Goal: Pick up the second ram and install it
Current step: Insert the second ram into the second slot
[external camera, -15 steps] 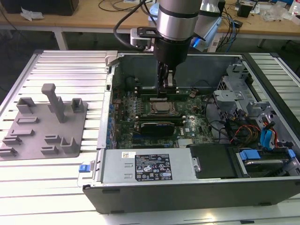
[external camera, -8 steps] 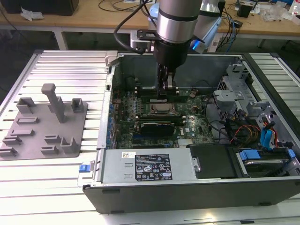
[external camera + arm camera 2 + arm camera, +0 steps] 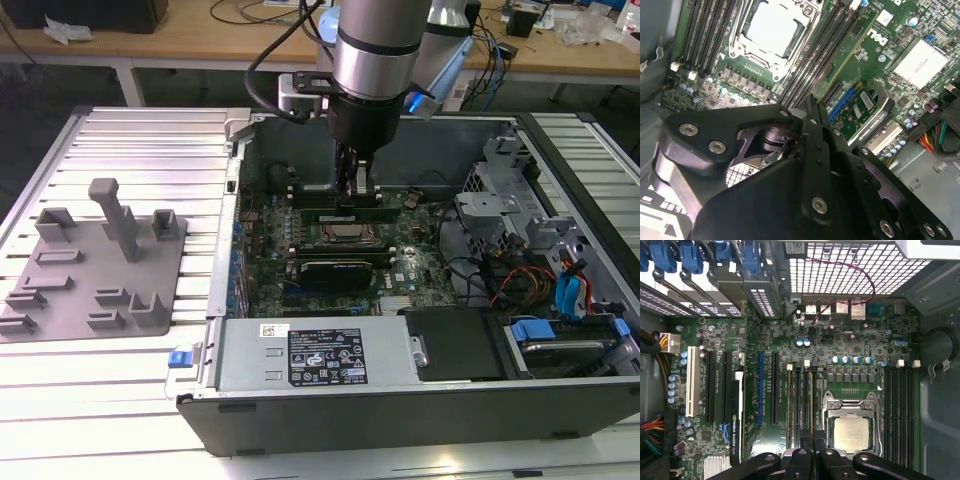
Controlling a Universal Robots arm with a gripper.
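Note:
The second ram [image 3: 322, 213] is a thin green stick held on edge above the memory slots just in front of the processor socket [image 3: 345, 236], inside the open computer case. My gripper [image 3: 358, 193] reaches straight down onto its middle and is shut on it. In the second wrist view the green stick [image 3: 847, 47] runs away from the closed fingertips of the gripper [image 3: 809, 102], and its other half is hidden behind the linkage. In the first wrist view the gripper [image 3: 812, 440] sits over the slots beside the processor socket [image 3: 850, 432]. The stick is not yet seated.
A black card with a glossy cover [image 3: 340, 270] lies in front of the socket. Drive cages and coloured cables [image 3: 520, 280] crowd the exterior view's right. A power supply [image 3: 320, 355] lines the near wall. A grey parts holder [image 3: 100, 270] rests on the slatted table at the left.

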